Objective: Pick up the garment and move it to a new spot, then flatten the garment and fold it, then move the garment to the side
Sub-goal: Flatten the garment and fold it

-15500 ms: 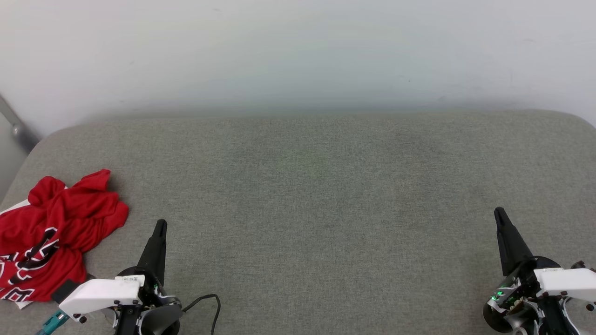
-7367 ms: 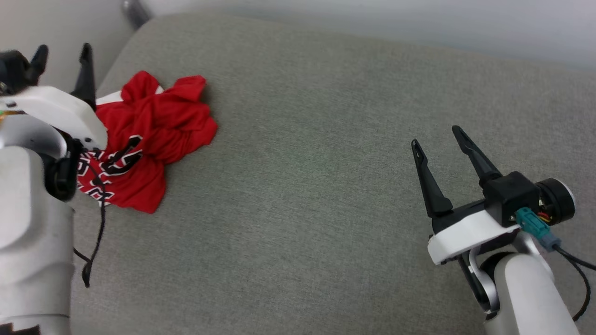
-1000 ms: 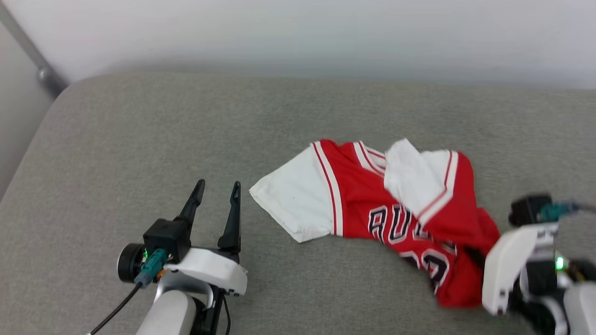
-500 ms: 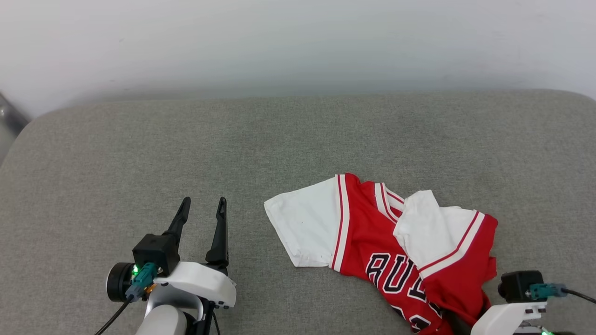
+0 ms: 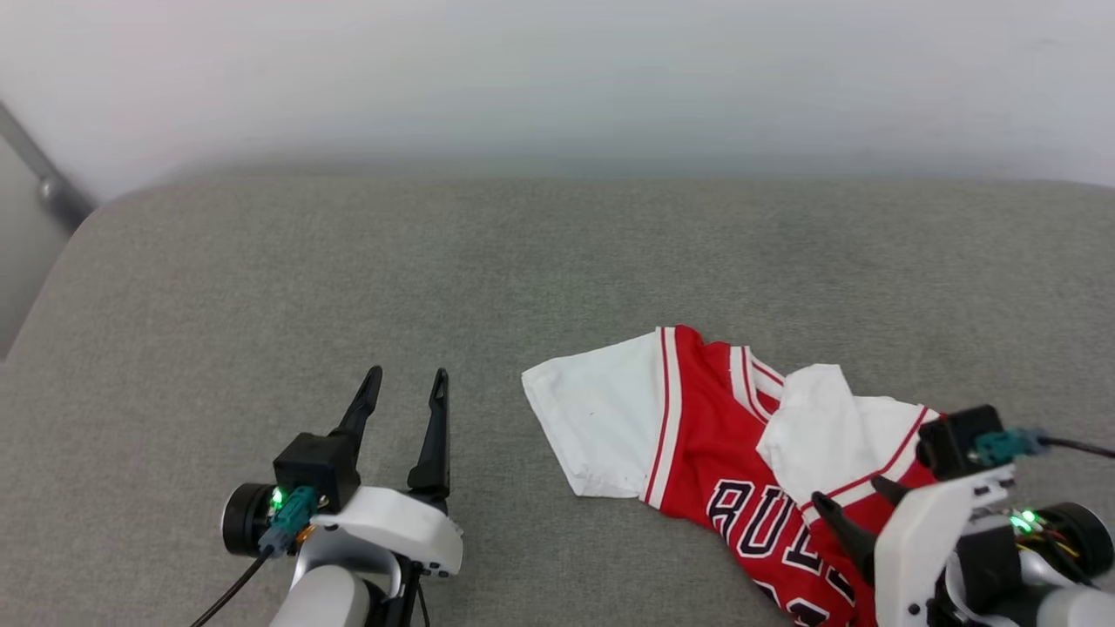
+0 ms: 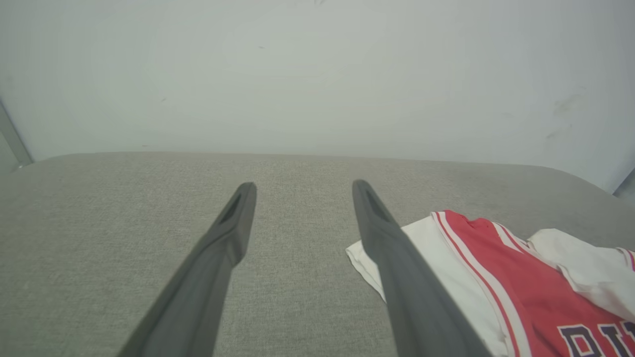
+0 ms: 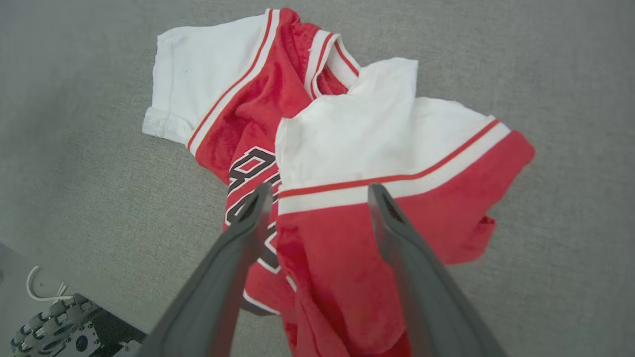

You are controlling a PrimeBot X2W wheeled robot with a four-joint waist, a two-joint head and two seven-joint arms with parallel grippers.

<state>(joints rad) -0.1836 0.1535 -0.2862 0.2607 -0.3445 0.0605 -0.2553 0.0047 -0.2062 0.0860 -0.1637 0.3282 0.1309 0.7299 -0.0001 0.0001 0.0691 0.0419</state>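
Note:
The garment [image 5: 697,418] lies rumpled on the grey cushion, right of centre: red body, white sleeves, striped trim, black lettering partly showing. One white sleeve is spread out to the left and the other is folded over the chest. My right gripper [image 5: 849,492] hangs over its lower right part. In the right wrist view the right gripper [image 7: 320,188] is open above the garment [image 7: 347,134], its fingers apart and closed on nothing. My left gripper [image 5: 407,376] is held open well above bare cushion left of the white sleeve. In the left wrist view the left gripper [image 6: 303,185] has the garment [image 6: 496,277] at its right.
The grey upholstered cushion [image 5: 523,261] ends at a white wall behind. A metal pole [image 5: 43,187] slants at the far left. The cushion's front edge and part of my base [image 7: 49,337] show in the right wrist view.
My right gripper has opened and let go of the garment, which now rests on the cushion. The head camera has shifted. The left gripper has opened and moved.

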